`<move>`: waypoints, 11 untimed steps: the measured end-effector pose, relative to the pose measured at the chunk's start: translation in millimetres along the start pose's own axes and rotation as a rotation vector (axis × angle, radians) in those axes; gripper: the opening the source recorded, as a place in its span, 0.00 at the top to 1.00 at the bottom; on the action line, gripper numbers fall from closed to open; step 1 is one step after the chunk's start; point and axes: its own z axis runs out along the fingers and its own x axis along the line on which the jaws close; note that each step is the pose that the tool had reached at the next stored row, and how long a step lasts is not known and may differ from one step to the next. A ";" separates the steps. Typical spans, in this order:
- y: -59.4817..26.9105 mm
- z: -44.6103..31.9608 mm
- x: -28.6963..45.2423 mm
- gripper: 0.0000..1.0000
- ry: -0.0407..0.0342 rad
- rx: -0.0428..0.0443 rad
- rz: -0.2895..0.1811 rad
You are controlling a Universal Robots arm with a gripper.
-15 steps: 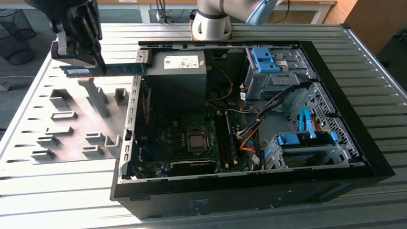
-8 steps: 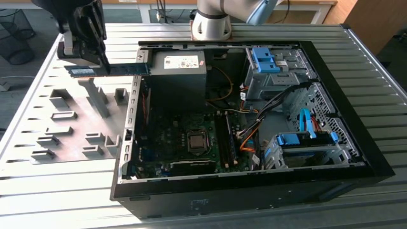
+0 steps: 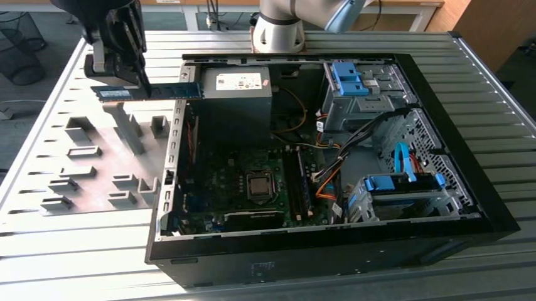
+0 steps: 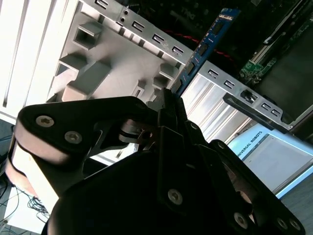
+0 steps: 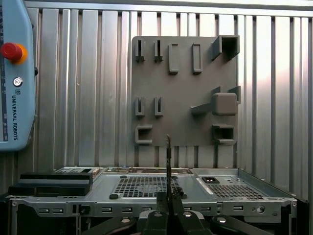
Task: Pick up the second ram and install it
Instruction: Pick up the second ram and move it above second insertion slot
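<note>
The second ram point(image 3: 172, 91) is a long blue stick held level in the air at the exterior view's upper left. It hangs over the far end of the grey holder plate point(image 3: 92, 169), just outside the computer case's wall. My gripper point(image 3: 142, 88) is shut on the stick near its middle. The second wrist view shows the ram point(image 4: 205, 41) reaching out from the closed fingers point(image 4: 168, 105) toward the case. The first wrist view shows the stick edge-on point(image 5: 168, 161), rising from the gripper point(image 5: 168, 196).
The open computer case point(image 3: 469, 188) lies on the ribbed metal table, with the motherboard point(image 3: 243, 182), its memory slots point(image 3: 297, 182) and the power supply point(image 3: 237, 84) inside. Blue drive-bay clips point(image 3: 348, 78) sit at the exterior view's right. The arm's base point(image 3: 277, 28) stands behind the case. A control pendant point(image 5: 14, 73) lies beside the plate.
</note>
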 end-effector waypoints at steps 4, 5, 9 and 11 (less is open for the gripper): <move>-3.5 0.0 0.0 0.86 0.0000 0.0000 0.000; -4.4 0.0 0.0 0.86 -0.0001 0.0000 0.000; -7.8 0.0 0.0 0.86 -0.0001 0.0000 0.000; -9.6 -0.1 0.0 0.86 0.0000 0.0000 0.000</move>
